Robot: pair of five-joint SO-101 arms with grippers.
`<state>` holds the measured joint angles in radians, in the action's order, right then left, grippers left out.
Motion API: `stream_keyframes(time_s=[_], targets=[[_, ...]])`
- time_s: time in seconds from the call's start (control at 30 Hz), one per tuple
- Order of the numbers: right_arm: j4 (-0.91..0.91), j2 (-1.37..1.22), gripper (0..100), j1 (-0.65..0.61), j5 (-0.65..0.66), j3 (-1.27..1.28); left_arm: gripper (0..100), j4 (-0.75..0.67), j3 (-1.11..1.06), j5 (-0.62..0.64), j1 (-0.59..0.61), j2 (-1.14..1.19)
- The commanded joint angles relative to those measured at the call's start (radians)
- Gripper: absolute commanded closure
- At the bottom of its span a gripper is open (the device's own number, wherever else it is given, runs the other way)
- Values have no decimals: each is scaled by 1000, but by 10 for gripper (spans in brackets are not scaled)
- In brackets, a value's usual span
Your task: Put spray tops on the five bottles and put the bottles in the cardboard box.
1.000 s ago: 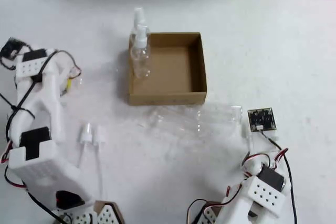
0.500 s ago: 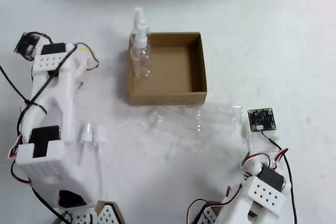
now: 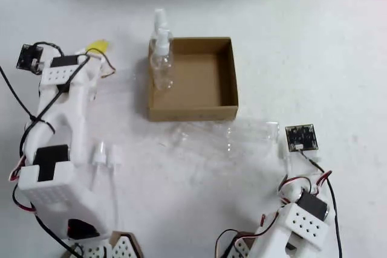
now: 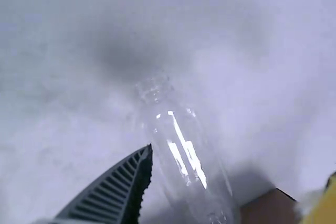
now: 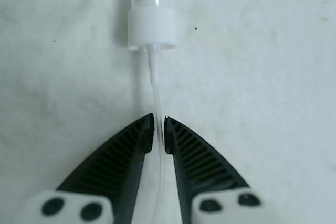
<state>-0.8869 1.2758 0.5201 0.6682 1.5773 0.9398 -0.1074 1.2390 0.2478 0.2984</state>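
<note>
The white tabletop (image 3: 314, 46) carries an open cardboard box (image 3: 192, 113) at its middle, with plain clear capped bottles (image 3: 161, 58) upright at its left wall. Loose bottles (image 3: 227, 134) lie on their sides just in front of the box. The left gripper (image 3: 91, 77), well left of the box, is near an uncapped bottle (image 4: 186, 163) that lies on the tabletop beside its dark ribbed finger (image 4: 123, 195). The right gripper (image 5: 159, 124), near the loose bottles, has its fingers closed on the thin tube of a spray top (image 5: 152, 27) lying on the tabletop. Two spare tops (image 3: 100, 152) lie beside the left arm. Over the last second the left arm has swung its wrist to the right, while the box, bottles and right arm have stayed put.
</note>
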Motion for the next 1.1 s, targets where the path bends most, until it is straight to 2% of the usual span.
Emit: stream_keyframes(time_s=[0.0,0.17,0.4,0.47,0.67,0.83,0.97,1.07], targets=[[13,7,984,-12,12,-8,543,-18,58,14,-10,31],[13,7,984,-12,12,-8,544,57,201,-49,-10,145],[13,7,984,-12,12,-8,550,86,262,-51,-10,240],[13,7,984,-12,12,-8,590,86,262,-64,-10,252],[13,7,984,-12,12,-8,825,80,262,-137,-13,255],[13,7,984,-10,12,-8,915,80,264,-147,-10,254],[13,7,984,-8,12,-8,979,92,307,-279,-10,252],[13,7,984,-8,12,-8,976,132,364,-419,4,252]])
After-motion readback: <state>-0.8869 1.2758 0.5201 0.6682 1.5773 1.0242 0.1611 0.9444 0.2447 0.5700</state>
